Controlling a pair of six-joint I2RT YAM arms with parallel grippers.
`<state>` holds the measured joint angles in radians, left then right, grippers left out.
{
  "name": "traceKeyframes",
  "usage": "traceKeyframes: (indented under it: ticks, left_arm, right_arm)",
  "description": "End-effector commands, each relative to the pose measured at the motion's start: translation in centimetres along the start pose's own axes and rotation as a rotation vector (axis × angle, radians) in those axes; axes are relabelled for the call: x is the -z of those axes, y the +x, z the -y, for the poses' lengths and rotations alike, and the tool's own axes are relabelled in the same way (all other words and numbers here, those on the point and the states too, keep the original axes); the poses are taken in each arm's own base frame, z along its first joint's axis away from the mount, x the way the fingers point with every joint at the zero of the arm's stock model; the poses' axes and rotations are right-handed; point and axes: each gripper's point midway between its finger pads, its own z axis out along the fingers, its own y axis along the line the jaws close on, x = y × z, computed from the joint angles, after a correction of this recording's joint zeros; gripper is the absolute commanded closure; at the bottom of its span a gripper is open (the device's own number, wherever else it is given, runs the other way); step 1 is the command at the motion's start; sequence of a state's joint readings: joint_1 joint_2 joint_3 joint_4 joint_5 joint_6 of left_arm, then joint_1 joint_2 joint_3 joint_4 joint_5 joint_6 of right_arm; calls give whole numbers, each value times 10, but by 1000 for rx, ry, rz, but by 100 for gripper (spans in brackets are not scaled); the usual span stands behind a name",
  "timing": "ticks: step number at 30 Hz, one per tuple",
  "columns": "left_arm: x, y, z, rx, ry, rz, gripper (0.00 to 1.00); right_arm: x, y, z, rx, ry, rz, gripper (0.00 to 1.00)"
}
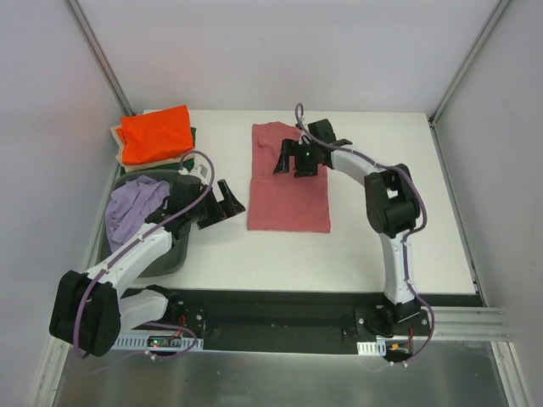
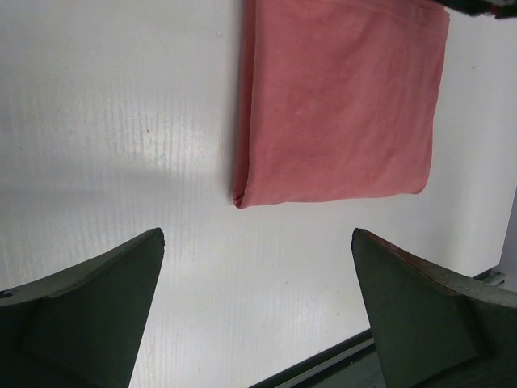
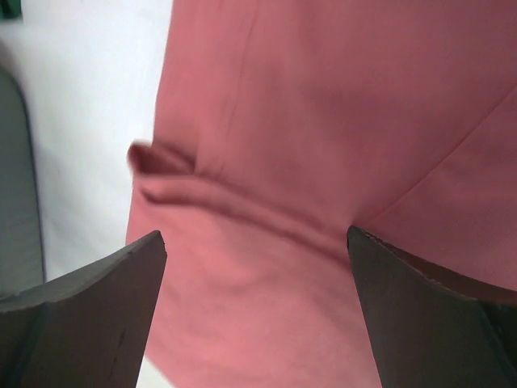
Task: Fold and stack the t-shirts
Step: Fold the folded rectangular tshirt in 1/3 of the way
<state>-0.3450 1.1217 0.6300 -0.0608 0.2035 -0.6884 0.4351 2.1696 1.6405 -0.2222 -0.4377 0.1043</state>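
Note:
The rose-red t-shirt [image 1: 287,191] lies folded in a long strip on the white table; it also shows in the left wrist view [image 2: 339,105] and fills the right wrist view [image 3: 323,162]. My right gripper [image 1: 294,161] hovers open over its far half, empty. My left gripper [image 1: 221,203] is open and empty over bare table left of the shirt. The orange t-shirt [image 1: 154,134] lies folded on the beige [image 1: 117,144] and dark green [image 1: 192,132] ones at the back left. The lavender t-shirt [image 1: 134,208] sits crumpled in the grey bin [image 1: 174,254].
The grey bin stands at the left edge beside my left arm. The table's front edge [image 2: 323,368] is close below my left gripper. Bare white table [image 1: 382,195] lies right of the rose-red shirt.

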Motion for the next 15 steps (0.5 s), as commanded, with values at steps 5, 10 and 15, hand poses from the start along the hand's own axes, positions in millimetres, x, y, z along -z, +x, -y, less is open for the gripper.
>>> traceKeyframes:
  ticks: [5,10,15]
  left_arm:
    - [-5,-1,-1,19,-2,-10,1]
    - [-20,9,5,54,48,-76,5]
    - [-38,18,17,87,122,-149,29]
  right_arm:
    - [43,-43,-11,51,12,85,4]
    - [102,-16,-11,102,104,142,4]
    - [148,46,5,74,193,161,4]
